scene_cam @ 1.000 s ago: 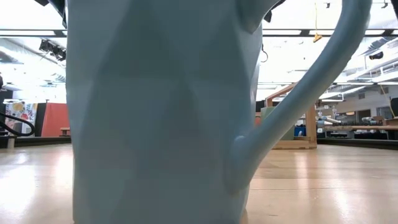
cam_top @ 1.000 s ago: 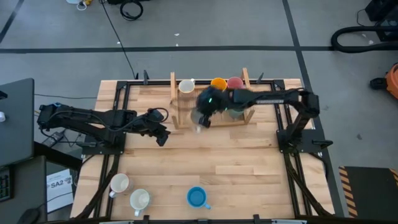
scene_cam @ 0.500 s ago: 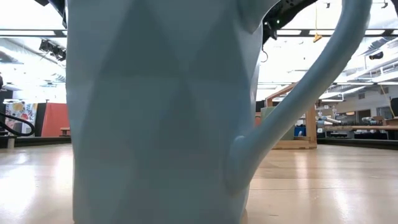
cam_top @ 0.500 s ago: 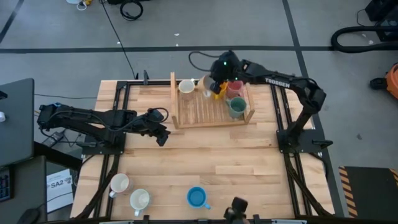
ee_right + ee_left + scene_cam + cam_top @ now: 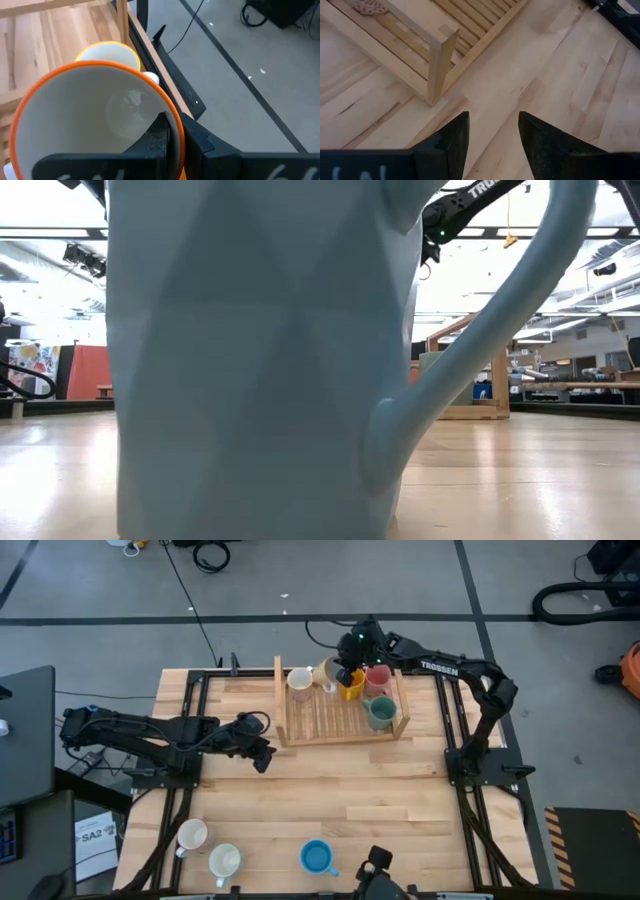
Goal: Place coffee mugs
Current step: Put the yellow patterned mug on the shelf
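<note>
— Starting at the near edge, what is waiting there?

— Three mugs stand on the pale wooden table (image 5: 350,810): two small round cream ceramic mugs (image 5: 191,835) (image 5: 224,860) at the near left and a sky-blue faceted mug (image 5: 316,858) just right of them, so close to the low camera that it fills that view. All look stiff, glazed and probably slippery, light enough for one arm but liable to chip if knocked. I would pinch the rim wall, one finger inside and one outside, away from the handle.

— And the left gripper (image 5: 262,757)?

— It hangs over bare table at mid-left, just off the near left corner post of the slatted wooden rack (image 5: 335,720). Its fingers stand apart with nothing between them.

— Farther back?

— On the rack sit a dark teal-green mug (image 5: 380,714) at the right, a pink mug (image 5: 377,676) behind it, and a cream mug (image 5: 299,679) at the far left.

— The right gripper (image 5: 349,673)?

— It is at the rack's far edge, clamped on the rim of an orange-rimmed cream mug (image 5: 95,120); the wrist view shows one finger inside the wall and one outside, nearly together. Another pale mug (image 5: 328,671) sits just left of it. Whether the orange-rimmed mug rests on the slats I cannot tell.
</note>
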You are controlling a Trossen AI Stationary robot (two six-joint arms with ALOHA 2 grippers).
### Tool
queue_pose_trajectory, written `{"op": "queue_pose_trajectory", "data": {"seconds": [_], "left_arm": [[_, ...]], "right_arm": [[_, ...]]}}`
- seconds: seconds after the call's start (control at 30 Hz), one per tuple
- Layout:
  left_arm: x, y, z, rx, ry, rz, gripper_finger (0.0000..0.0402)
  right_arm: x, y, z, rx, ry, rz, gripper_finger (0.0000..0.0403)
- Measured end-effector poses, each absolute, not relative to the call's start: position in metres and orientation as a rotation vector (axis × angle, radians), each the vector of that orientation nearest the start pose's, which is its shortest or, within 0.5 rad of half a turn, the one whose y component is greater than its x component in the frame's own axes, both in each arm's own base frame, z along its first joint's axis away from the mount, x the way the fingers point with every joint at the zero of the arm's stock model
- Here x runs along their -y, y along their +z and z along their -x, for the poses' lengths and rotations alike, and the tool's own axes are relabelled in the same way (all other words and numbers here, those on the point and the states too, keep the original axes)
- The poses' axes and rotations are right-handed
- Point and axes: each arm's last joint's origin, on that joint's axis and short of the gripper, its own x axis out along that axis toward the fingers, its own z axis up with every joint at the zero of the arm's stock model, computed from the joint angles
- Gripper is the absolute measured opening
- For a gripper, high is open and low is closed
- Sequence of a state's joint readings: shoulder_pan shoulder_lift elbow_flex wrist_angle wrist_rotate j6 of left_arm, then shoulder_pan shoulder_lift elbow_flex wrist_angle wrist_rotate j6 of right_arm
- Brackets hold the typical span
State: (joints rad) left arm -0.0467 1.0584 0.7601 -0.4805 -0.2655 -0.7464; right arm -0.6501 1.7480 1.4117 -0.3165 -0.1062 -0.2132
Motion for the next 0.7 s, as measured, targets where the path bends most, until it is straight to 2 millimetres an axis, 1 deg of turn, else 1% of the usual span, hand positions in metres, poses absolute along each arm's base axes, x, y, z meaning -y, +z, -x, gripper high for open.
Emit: {"op": "queue_pose_trajectory", "data": {"seconds": [0.2, 0.37, 0.7], "left_arm": [[0.002, 0.252, -0.211, -0.641, 0.481, 0.586, 0.0176], [0.002, 0.253, -0.212, -0.637, 0.480, 0.587, 0.0176], [0.002, 0.253, -0.212, -0.631, 0.478, 0.589, 0.0176]], "right_arm": [[0.237, 0.267, -0.319, -0.731, -0.441, -0.034, 0.0034], [0.239, 0.261, -0.321, -0.747, -0.448, -0.039, 0.0034], [0.241, 0.243, -0.329, -0.782, -0.421, -0.057, 0.0034]]}}
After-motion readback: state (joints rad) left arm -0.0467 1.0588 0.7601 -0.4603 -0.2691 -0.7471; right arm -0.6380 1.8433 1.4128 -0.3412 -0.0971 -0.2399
